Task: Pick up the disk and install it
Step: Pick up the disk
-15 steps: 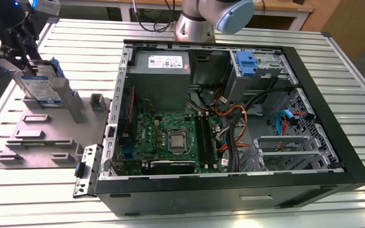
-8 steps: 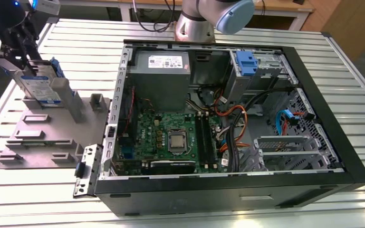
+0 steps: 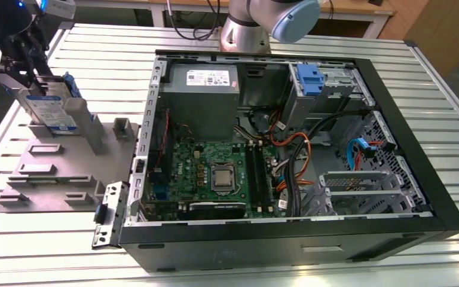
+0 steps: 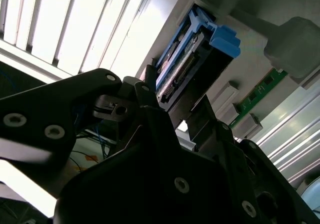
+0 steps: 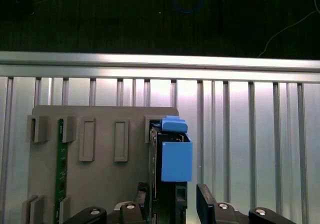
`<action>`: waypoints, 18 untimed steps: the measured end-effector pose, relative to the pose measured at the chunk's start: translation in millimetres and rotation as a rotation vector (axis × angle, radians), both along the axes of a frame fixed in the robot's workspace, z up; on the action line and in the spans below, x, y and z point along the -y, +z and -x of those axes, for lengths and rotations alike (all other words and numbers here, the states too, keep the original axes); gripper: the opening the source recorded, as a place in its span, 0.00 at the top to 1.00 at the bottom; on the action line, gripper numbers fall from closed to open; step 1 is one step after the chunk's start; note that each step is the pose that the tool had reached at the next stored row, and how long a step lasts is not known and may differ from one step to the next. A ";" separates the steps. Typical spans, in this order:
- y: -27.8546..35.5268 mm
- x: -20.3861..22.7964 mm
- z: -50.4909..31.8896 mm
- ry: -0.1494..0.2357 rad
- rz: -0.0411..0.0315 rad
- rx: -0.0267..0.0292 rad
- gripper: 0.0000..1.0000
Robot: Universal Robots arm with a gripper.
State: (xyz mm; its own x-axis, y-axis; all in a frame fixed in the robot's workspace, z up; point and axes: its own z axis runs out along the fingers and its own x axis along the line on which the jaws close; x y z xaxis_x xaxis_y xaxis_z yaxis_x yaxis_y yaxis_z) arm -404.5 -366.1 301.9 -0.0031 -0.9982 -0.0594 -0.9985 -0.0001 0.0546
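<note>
- The gripper (image 3: 18, 63) hangs over the far corner of the slatted metal table (image 3: 453, 89). In the exterior view that is about 10 o'clock from the open computer case (image 3: 293, 236).
- The disk (image 3: 52, 112) stands on edge directly below the gripper, slotted upright into a grey holder plate (image 3: 54, 156). Its white-and-blue label faces the camera and a blue side rail runs along its upper edge.
- In the first wrist view the gripper (image 5: 172, 196) straddles the disk (image 5: 176, 159). Its fingers (image 5: 205, 204) are spread, one on each flat face. One finger sits just beside the drive, and a thin gap shows between the other finger and the drive, so nothing is pinched.
- The second wrist view shows the disk (image 4: 187, 59) edge-on between the black finger links, with its connector side and blue rail in sight.
- A green circuit-board strip (image 5: 61, 159) stands in another slot of the same plate, well apart from the disk.
- The holder plate lies flat on the table at about 9 o'clock from the case, just beside the case's side wall.
- The case lies on its side with the cover off.
- A grey power-supply box (image 3: 201, 98) sits at about 11 o'clock inside the case.
- The green motherboard (image 3: 205, 158) lies at about 8 o'clock from the case's middle.
- A bare blue bracket (image 3: 309, 78) sits in the drive bay at about 1 o'clock.
- The arm's base (image 3: 265, 24) rises behind the case at 12 o'clock.
</note>
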 end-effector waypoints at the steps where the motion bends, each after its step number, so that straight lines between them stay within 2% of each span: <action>1: 0.0 0.0 0.0 0.000 0.0000 0.0000 0.50; 4: 0.0 0.0 0.0 0.000 0.0000 0.0001 0.51; 5: 0.0 0.0 0.0 0.000 0.0000 0.0001 0.58; 13: 0.0 0.0 0.0 0.000 0.0000 0.0005 0.58; 15: 0.0 0.0 0.0 0.000 0.0002 0.0004 0.60; 16: 0.0 0.0 0.0 0.000 0.0001 0.0005 0.65; 18: 0.0 0.0 0.0 0.000 0.0001 0.0005 0.65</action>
